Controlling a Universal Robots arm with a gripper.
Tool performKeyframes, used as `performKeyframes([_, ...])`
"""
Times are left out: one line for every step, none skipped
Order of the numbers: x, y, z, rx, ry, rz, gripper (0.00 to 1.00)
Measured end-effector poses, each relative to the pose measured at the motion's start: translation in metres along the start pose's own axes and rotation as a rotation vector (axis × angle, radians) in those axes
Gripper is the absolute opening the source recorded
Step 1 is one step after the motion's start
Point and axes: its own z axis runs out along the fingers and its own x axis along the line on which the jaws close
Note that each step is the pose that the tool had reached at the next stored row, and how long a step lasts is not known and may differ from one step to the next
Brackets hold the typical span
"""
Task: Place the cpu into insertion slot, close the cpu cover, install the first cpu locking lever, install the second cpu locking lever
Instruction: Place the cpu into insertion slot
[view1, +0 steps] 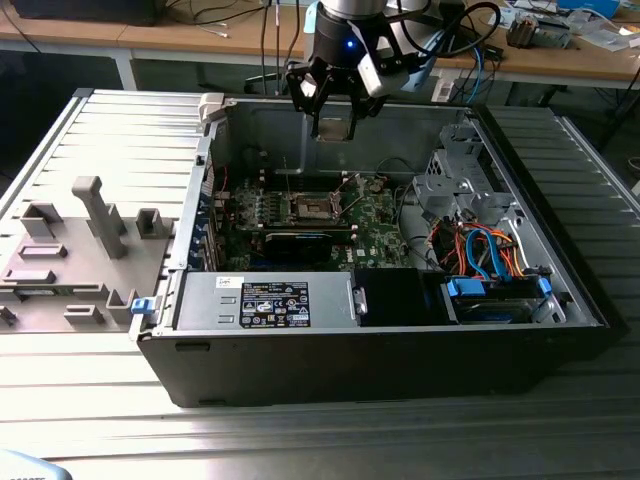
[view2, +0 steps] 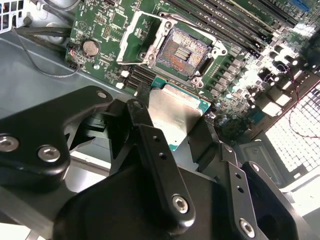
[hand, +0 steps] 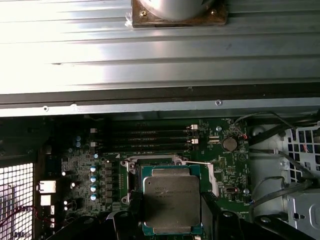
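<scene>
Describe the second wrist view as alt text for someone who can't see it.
The gripper is shut on the cpu, holding it above the green motherboard. Beyond it, the insertion slot lies open and empty.

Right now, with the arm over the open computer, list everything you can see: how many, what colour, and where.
computer case: one, black, open, on the ridged metal table
motherboard: one, green, inside the case
insertion slot: one, dark centre with silvery rim, on the motherboard, empty
cpu cover: one, silvery, swung open beside the slot
memory slots: a row, black, alongside the slot
power supply: one, grey, along the case's near side
cables: a bundle, orange, blue and red, towards the exterior view's right
fixture tray: one, grey, at the exterior view's left of the case
cpu: one, silver-grey, held above the motherboard
gripper: one, black, shut on the cpu
</scene>
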Motion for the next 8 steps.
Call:
performKeyframes([0.0, 0.0, 0.0001, -0.0002, -0.0004, 0.004, 0.55])
performKeyframes([0.0, 0.0, 0.0001, -0.0003, -0.0011, 0.011, 0.55])
performKeyframes([0.0, 0.0, 0.0002, -0.0005, -0.0014, 0.015, 0.55])
performKeyframes([0.0, 0.0, 0.0002, -0.0005, -0.0017, 0.019, 0.55])
performKeyframes([0.0, 0.0, 0.0002, -0.0005, -0.0021, 0.023, 0.55])
performKeyframes([0.0, 0.0, 0.0003, -0.0006, -0.0023, 0.026, 0.55])
performKeyframes([0.0, 0.0, 0.0003, -0.0007, -0.0029, 0.032, 0.55])
performKeyframes([0.0, 0.0, 0.0004, -0.0008, -0.0033, 0.035, 0.55])
